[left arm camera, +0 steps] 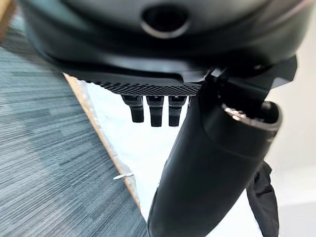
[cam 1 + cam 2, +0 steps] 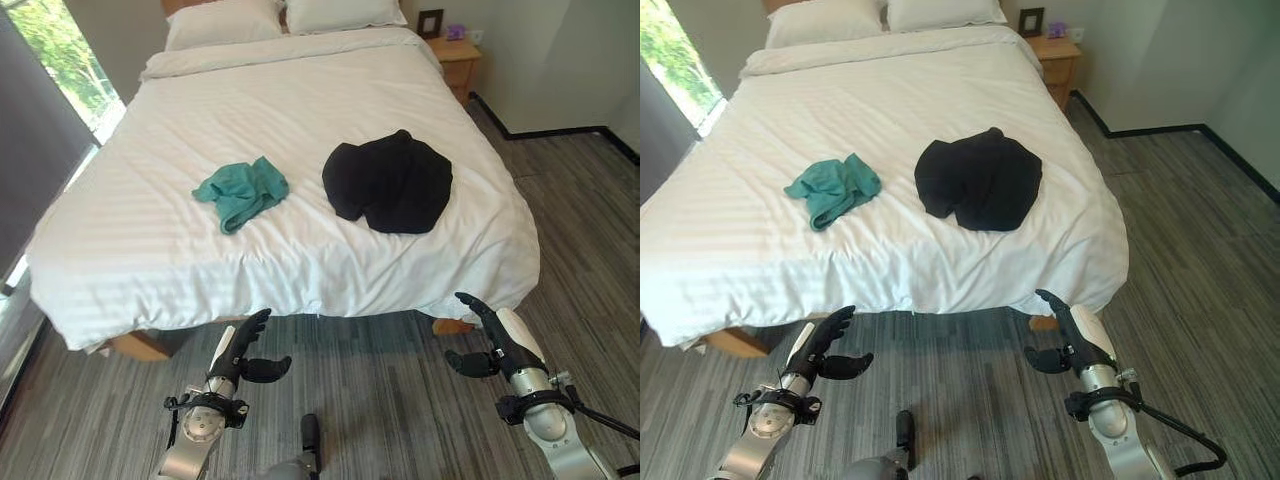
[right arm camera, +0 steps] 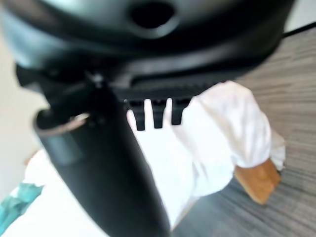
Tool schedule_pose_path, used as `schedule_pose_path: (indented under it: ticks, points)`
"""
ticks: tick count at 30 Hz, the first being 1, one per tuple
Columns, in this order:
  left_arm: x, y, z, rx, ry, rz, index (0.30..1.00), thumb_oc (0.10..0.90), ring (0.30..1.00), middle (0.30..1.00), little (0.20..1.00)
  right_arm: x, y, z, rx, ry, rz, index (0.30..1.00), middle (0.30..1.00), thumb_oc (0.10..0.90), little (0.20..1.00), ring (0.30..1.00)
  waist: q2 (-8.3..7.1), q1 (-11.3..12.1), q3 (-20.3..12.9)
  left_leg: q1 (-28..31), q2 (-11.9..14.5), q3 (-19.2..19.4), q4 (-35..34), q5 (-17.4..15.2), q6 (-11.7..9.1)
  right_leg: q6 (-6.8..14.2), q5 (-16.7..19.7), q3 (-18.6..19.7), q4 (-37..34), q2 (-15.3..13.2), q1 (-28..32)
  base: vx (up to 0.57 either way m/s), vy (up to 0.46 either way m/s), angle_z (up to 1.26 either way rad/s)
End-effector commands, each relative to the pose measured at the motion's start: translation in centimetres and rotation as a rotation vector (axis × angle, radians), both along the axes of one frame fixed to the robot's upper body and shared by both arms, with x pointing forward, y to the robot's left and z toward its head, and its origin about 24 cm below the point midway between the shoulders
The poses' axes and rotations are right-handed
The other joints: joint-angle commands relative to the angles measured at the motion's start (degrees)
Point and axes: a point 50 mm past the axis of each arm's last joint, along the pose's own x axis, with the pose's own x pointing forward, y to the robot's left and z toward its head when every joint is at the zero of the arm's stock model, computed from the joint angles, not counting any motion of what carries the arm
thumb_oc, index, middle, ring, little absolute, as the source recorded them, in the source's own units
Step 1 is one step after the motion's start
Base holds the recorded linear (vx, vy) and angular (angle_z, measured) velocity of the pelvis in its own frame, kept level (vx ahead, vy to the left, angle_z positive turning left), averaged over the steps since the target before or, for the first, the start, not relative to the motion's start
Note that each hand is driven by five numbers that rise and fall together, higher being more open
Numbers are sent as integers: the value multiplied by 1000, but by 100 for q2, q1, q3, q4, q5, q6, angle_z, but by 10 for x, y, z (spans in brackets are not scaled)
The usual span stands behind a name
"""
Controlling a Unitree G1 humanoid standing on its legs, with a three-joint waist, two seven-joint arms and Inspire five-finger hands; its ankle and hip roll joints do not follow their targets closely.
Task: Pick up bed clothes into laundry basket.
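**Two garments on the bed, both hands empty**

A crumpled teal garment [image 2: 241,192] and a black garment [image 2: 388,182] lie near each other on the white bed [image 2: 300,90]. Short of its foot, above the grey floor [image 2: 400,390], the left hand [image 2: 235,355] and right hand [image 2: 495,335] hover, fingers released, thumbs out.

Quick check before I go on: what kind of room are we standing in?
Most likely a bedroom: a made bed with white sheets and pillows, a wooden nightstand beside it, and clothes lying on the covers.
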Motion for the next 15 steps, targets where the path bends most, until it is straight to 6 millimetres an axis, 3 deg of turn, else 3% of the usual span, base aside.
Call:
schedule_pose_path:
  ticks: [1, 2, 3, 4, 5, 6, 8, 9, 12, 15]
  points:
    - [15, 17, 33, 16, -187, 36, 900, 800, 900, 900, 900, 24, -3, 60, -138, -295, 10, 900, 900, 800, 900, 900, -180, 210, -521, -167, 82, 38, 38, -173, -480, 538, -11, 19, 314, 9, -358, 326, 156, -47]
    - [14, 18, 32, 18, -181, 40, 900, 800, 900, 900, 900, 25, -8, 71, -178, -344, -15, 900, 900, 800, 900, 900, -219, 225, -564, -109, 90, 102, 38, -219, -472, 604, -19, 32, 314, -82, -357, 457, 229, -38]
    - [12, 19, 32, 26, -174, 39, 900, 800, 900, 900, 900, 27, -14, 99, -268, -460, -49, 900, 900, 800, 900, 900, -294, 208, -650, -11, 89, 156, 38, -296, -427, 711, 55, 13, 392, -251, -402, 425, 214, -22]
    - [14, 18, 32, 26, -174, 35, 900, 800, 900, 900, 900, 26, -15, 108, -301, -503, -64, 900, 900, 800, 900, 900, -321, 211, -665, 39, 64, 170, 38, -351, -395, 768, 99, -24, 501, -345, -466, 408, 246, -8]
    - [16, 17, 32, 31, -174, 38, 900, 800, 900, 900, 900, 27, -18, 137, -415, -634, -98, 900, 900, 800, 900, 900, -377, 181, -603, 180, -2, 182, 38, -442, -310, 916, 564, -54, 1045, -550, -728, 200, 131, 5]
    - [16, 17, 32, 30, -175, 38, 900, 800, 900, 900, 900, 28, -18, 138, -416, -635, -99, 900, 900, 800, 900, 900, -378, 190, -616, 181, -5, 183, 38, -484, -318, 915, 541, -48, 1051, -554, -735, 162, 126, 14]
    - [18, 18, 33, 37, -175, 48, 900, 800, 900, 900, 900, 33, -11, 168, -500, -775, -108, 900, 900, 800, 900, 900, -364, 115, -437, 289, 20, 197, 38, -538, -285, 940, 1051, 63, 1771, -566, -1172, 134, 86, 2]
    - [20, 21, 33, 49, -177, 62, 900, 800, 900, 900, 900, 30, 0, 192, -545, -908, -110, 900, 900, 800, 900, 900, -330, 88, -350, 385, 187, 220, 38, -633, -290, 851, 1046, -27, 2001, -518, -1499, 151, 64, -16]
    - [22, 22, 35, 52, -186, 71, 900, 800, 900, 900, 900, 23, 7, 204, -525, -1005, -117, 900, 900, 800, 900, 900, -341, 41, -378, 470, 272, 235, 38, -729, -325, 828, 932, -158, 1767, -484, -1690, 179, 4, -12]
    - [22, 22, 35, 55, -189, 67, 900, 800, 900, 900, 900, 14, 15, 213, -484, -1091, -102, 900, 900, 800, 900, 900, -381, -66, -395, 609, 255, 179, 38, -887, -335, 840, 772, -223, 1255, -203, -1923, 182, -16, 8]
